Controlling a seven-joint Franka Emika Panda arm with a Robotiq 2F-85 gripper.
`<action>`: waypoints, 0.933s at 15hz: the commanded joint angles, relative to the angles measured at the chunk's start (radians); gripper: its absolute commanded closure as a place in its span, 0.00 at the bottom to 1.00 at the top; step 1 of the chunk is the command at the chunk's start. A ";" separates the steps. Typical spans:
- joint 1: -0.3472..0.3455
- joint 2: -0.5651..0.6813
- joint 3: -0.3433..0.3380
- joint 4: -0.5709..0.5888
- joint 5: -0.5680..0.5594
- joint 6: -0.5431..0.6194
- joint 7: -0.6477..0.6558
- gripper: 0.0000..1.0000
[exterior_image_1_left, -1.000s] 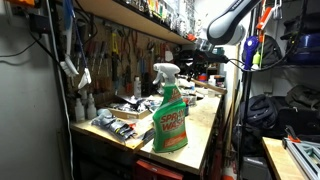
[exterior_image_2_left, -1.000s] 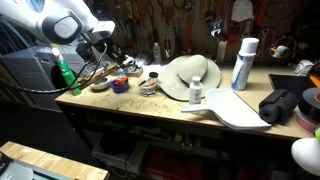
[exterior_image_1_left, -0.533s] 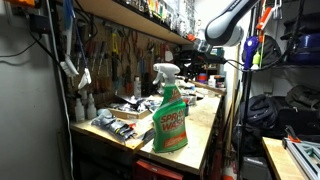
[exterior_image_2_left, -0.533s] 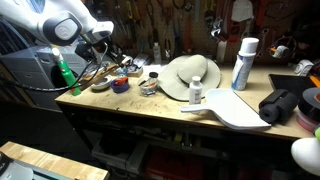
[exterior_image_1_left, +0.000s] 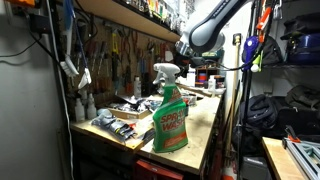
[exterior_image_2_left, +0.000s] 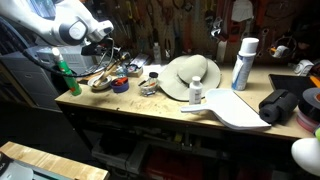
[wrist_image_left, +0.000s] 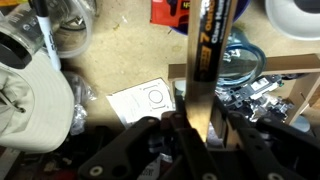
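Clamping a claw hammer by its wooden handle between its two fingers, the gripper (wrist_image_left: 205, 128) shows at the bottom edge of the wrist view, jaws closed against the handle's sides. The handle runs from the jaws straight up out of the frame and bears a black label with yellow lettering (too blurred to read). It is lifted clear of the workbench (wrist_image_left: 120, 60), whose cluttered top lies behind it.

Beneath the handle in the wrist view lie a white paper packet with a printed circle (wrist_image_left: 147, 100), just beside the handle, and a pale wide-brimmed hat (wrist_image_left: 28, 90) at the edge of the frame. A blue ring-shaped part (wrist_image_left: 243, 60) and a tangle of metal bits sit on the handle's other side, and a red box (wrist_image_left: 168, 10) lies near the top edge.

In an exterior view the gripper (exterior_image_2_left: 107, 40) hangs above the end of the bench where a green spray bottle (exterior_image_2_left: 63, 75) stands, well apart from the hat (exterior_image_2_left: 190, 75) and a tall white can (exterior_image_2_left: 243, 62). In an exterior view the green bottle (exterior_image_1_left: 170, 118) stands in the foreground, with the gripper (exterior_image_1_left: 186, 52) raised behind it.
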 joint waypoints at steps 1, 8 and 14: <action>0.000 0.008 -0.001 0.004 0.005 -0.003 -0.005 0.70; -0.005 0.093 -0.004 0.099 0.054 -0.031 -0.079 0.93; -0.043 0.253 0.001 0.262 0.105 -0.035 -0.127 0.93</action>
